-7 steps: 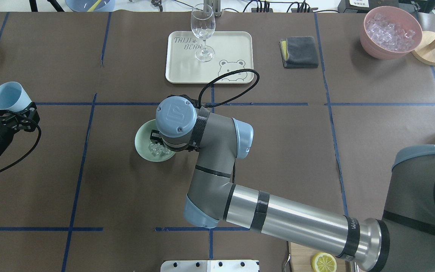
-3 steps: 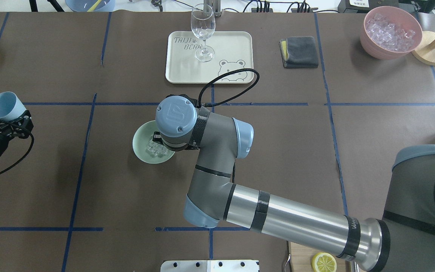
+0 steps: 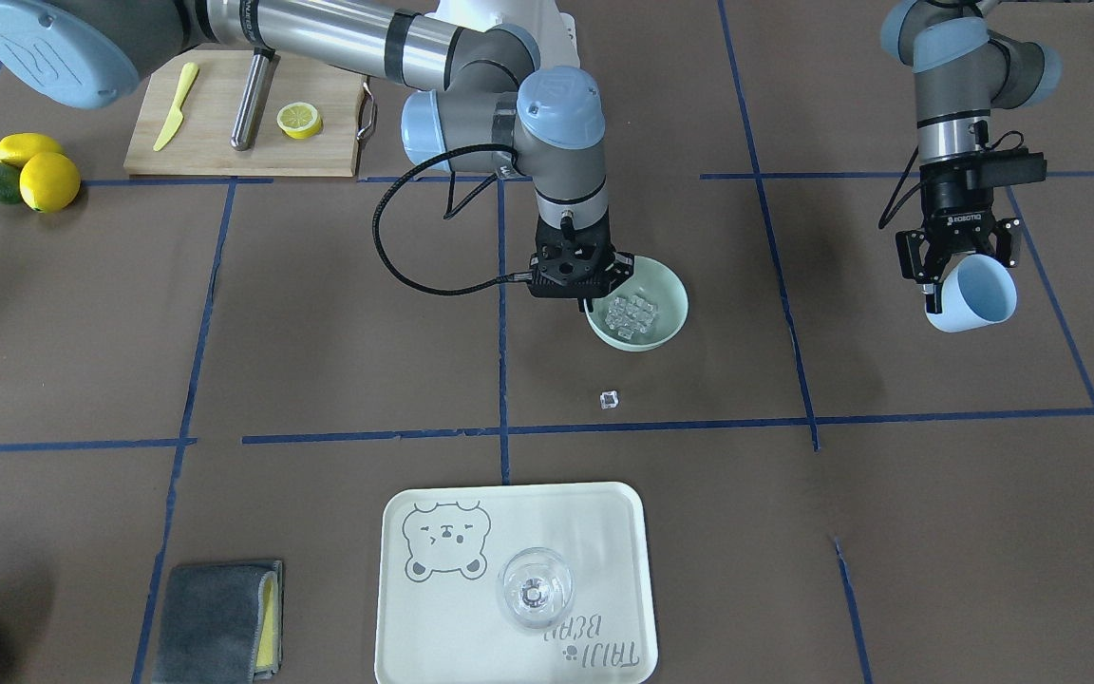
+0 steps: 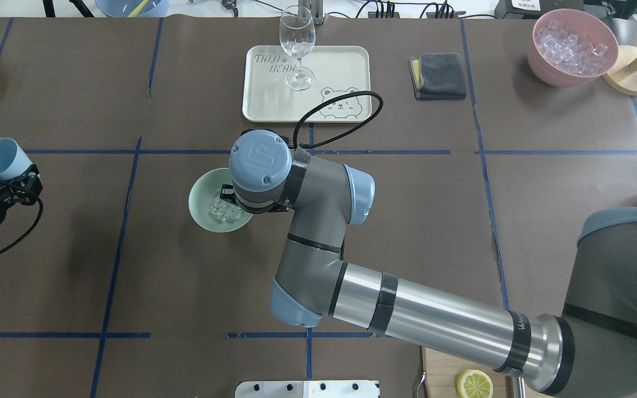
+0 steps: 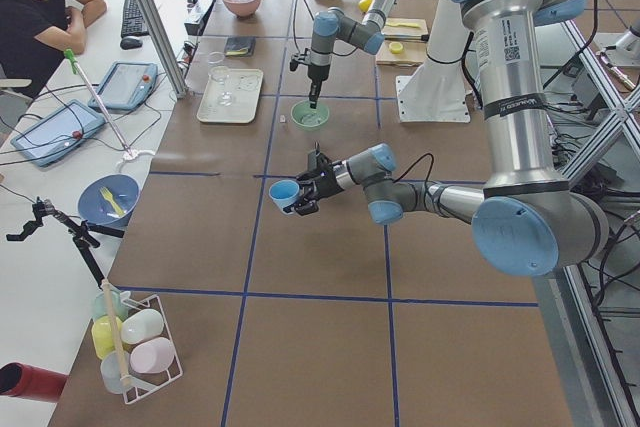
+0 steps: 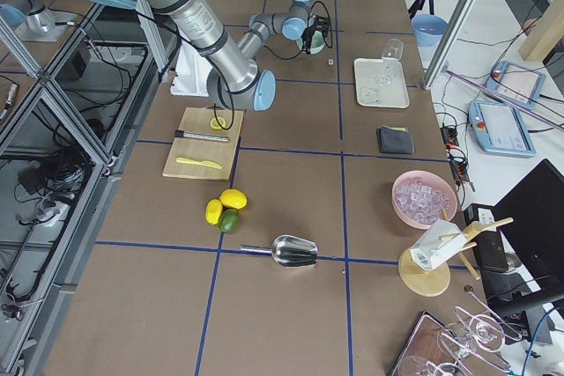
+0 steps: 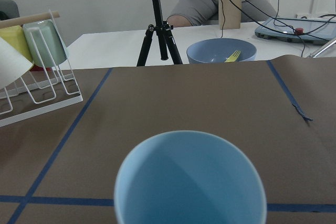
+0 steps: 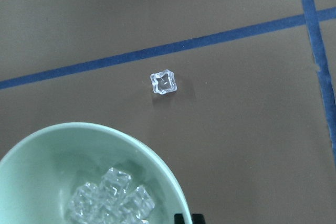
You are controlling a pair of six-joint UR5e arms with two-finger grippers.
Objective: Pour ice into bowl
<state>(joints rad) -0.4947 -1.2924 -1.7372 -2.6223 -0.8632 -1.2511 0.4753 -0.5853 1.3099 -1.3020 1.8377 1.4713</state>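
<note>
Glassy ice [image 3: 631,313]: slippery, light cubes heaped in mint bowl [image 3: 669,290], one stray cube [image 3: 610,400] on surface [image 3: 319,332]. Bowl stiff; take by rim. Right claw [image 3: 587,302] seemingly pinches that rim; left claw [image 3: 960,275] clamps blue cup [image 3: 976,296].

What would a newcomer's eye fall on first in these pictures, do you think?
The right gripper grips the rim of the mint bowl in the middle, ice heaped inside. One stray cube lies on the table between bowl and tray. At the robot's left, the left gripper holds an empty blue cup tilted.
</note>
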